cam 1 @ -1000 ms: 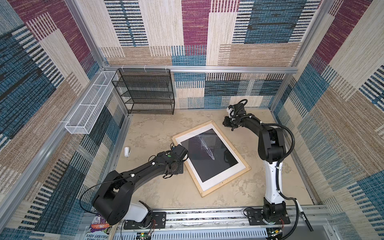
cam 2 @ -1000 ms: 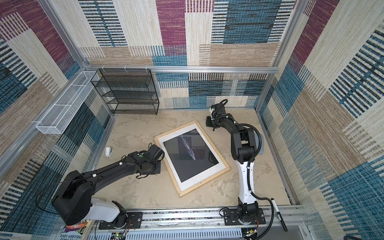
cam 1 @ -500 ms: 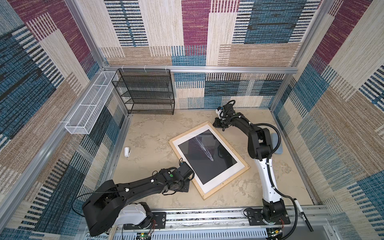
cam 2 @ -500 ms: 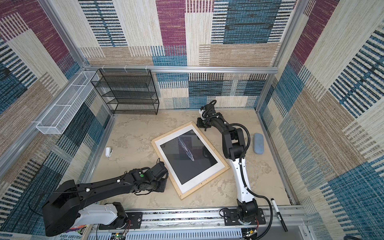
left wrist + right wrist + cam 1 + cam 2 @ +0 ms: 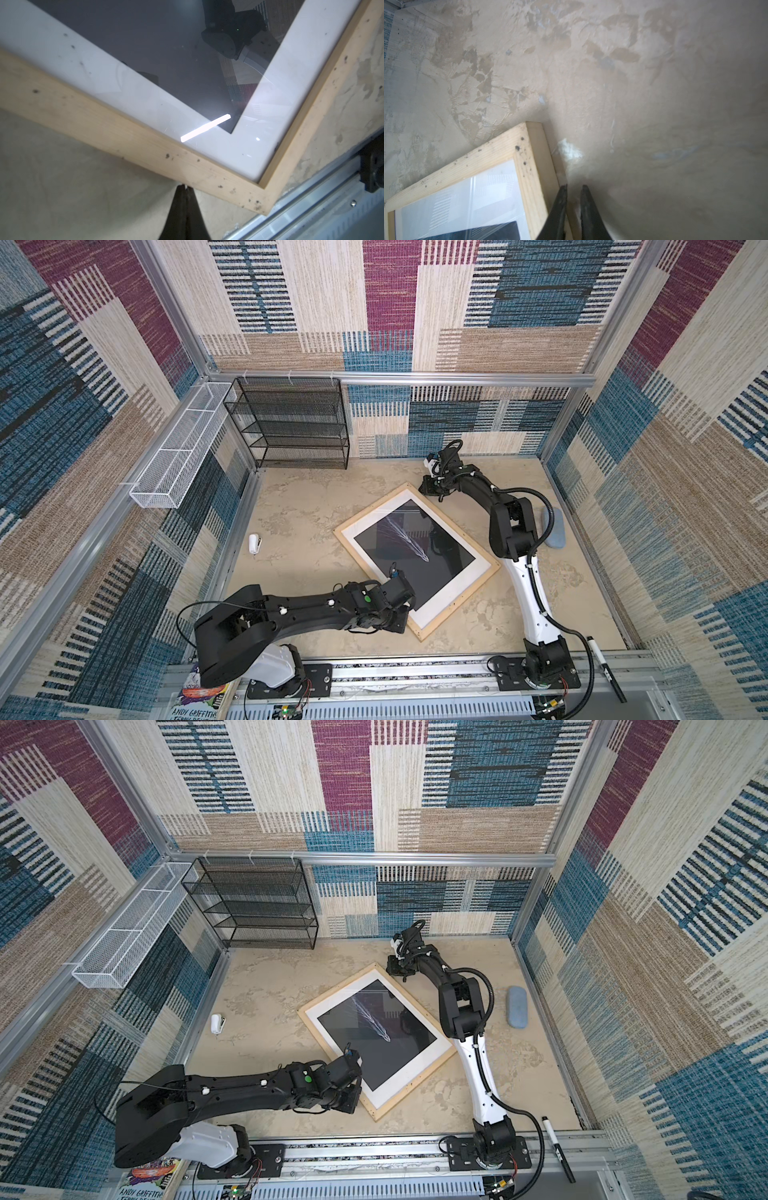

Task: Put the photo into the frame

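In both top views the frame (image 5: 371,510) lies flat, with the photo (image 5: 415,556) inside it under the clear pane. I think the frame is stiff and the pane is smooth and easy to break, so the wood rails are the place to hold. It sits turned a bit on the sandy table (image 5: 316,497), in a room with stripy walls and a black rack (image 5: 291,427) at the back.

In the left wrist view the left gripper (image 5: 185,188) is squeezed shut on nothing, with its tips touching the frame's wood edge.

In the right wrist view the right gripper (image 5: 574,188) has its jaws a little apart and empty, just beside the far corner.
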Controlling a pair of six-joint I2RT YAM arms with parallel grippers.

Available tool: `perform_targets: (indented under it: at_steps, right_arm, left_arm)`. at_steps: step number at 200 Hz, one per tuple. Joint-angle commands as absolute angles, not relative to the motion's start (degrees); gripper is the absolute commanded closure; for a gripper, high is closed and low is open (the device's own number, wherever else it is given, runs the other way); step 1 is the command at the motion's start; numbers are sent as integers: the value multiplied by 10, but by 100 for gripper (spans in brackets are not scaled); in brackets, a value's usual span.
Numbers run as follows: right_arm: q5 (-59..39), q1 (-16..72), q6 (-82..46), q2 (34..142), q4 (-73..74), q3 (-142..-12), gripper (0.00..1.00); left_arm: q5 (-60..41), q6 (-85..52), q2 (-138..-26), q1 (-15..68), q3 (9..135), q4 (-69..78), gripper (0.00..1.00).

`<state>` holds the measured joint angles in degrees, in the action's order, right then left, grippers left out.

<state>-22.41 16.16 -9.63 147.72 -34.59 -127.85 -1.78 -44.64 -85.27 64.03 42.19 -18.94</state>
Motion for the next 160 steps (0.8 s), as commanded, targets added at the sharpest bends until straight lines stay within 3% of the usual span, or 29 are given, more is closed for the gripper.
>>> perform_targets:
  at_steps: [1, 110, 160]
  right_arm:
    - [-238, 167, -93, 1486, -365, -1296, 83]
    - [-284, 220, -91, 1513, -369, -1330, 83]
    - [-292, 227, -100, 1512, -360, -1348, 84]
  left_arm:
    - [-21, -429, -891, 651, 450, -195, 98]
    - [75, -411, -1009, 643, 582, -266, 98]
    - [89, -401, -996, 628, 584, -263, 98]
